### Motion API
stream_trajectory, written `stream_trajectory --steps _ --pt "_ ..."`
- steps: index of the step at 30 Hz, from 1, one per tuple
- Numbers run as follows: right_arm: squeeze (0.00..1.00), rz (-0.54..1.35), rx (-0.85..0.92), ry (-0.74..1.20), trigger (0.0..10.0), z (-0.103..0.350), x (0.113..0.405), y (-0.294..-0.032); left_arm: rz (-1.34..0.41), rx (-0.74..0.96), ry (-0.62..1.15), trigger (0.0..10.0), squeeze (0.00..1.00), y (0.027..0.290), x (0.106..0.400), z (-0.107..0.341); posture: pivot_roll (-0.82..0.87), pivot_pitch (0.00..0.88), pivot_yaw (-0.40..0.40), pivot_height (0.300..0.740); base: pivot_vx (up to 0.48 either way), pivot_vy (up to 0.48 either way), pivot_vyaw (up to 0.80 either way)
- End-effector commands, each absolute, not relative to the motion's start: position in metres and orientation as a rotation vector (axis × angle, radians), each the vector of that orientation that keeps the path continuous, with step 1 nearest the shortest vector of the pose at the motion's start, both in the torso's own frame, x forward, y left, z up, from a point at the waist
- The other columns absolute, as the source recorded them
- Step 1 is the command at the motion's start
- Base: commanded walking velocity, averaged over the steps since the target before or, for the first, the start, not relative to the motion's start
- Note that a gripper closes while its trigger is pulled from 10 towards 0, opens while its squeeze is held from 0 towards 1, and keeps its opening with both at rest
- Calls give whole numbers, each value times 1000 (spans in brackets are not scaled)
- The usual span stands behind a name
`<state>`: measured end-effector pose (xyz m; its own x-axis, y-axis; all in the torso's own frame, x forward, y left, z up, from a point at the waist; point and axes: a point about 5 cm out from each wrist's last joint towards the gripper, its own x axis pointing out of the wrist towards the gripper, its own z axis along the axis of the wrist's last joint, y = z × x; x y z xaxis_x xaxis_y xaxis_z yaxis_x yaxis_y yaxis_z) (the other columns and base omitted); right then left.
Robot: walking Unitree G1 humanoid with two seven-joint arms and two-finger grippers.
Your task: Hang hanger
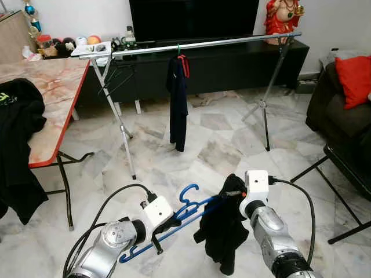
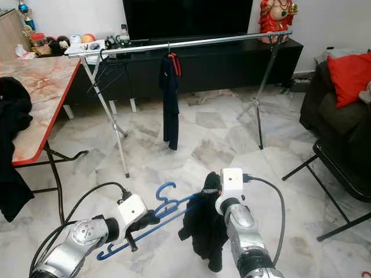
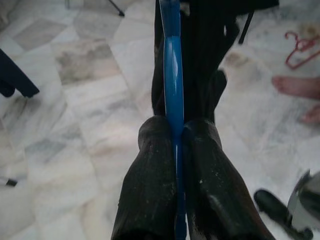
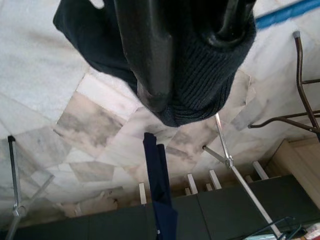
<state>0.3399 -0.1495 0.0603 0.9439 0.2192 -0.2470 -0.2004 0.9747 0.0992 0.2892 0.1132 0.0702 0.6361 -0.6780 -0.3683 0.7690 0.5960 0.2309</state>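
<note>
Glossy blue plastic hanger, dark ribbed knit garment, shiny metal rail, polished veined marble floor, and marble-patterned, red-edged table.

There was one rack, one blue hanger, one red hanger, two hung garments, and one table.

I stand in a home's living room: beyond my pincers stretch a marble floor, a drying rack, a television on its dark cabinet, and a sofa with a red cushion.
</note>
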Motion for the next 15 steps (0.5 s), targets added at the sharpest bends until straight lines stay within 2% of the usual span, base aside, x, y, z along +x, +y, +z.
stream_trajectory --steps 1,6,9,10,13,15 --pt "0 216 113 254 10000 61 339 -148 -848 353 193 10000 0 107 295 83 69 46 18 740 0 0 0" --pt "0 278 188 194 10000 74 342 -140 -862 344 194 10000 0 103 293 83 68 48 19 740 0 0 0" --pt "0 433 185 129 10000 88 340 -129 -867 324 194 10000 0 103 291 83 68 48 19 740 0 0 0" --pt "0 433 185 129 10000 88 340 -129 -867 324 194 10000 0 103 291 83 68 48 19 740 0 0 0" --pt "0 496 -58 102 10000 91 337 -135 -884 320 205 10000 0 102 289 82 68 48 19 740 0 0 0" --pt "0 471 -97 102 10000 91 339 -140 -888 319 208 10000 0 103 289 82 68 48 19 740 0 0 0"
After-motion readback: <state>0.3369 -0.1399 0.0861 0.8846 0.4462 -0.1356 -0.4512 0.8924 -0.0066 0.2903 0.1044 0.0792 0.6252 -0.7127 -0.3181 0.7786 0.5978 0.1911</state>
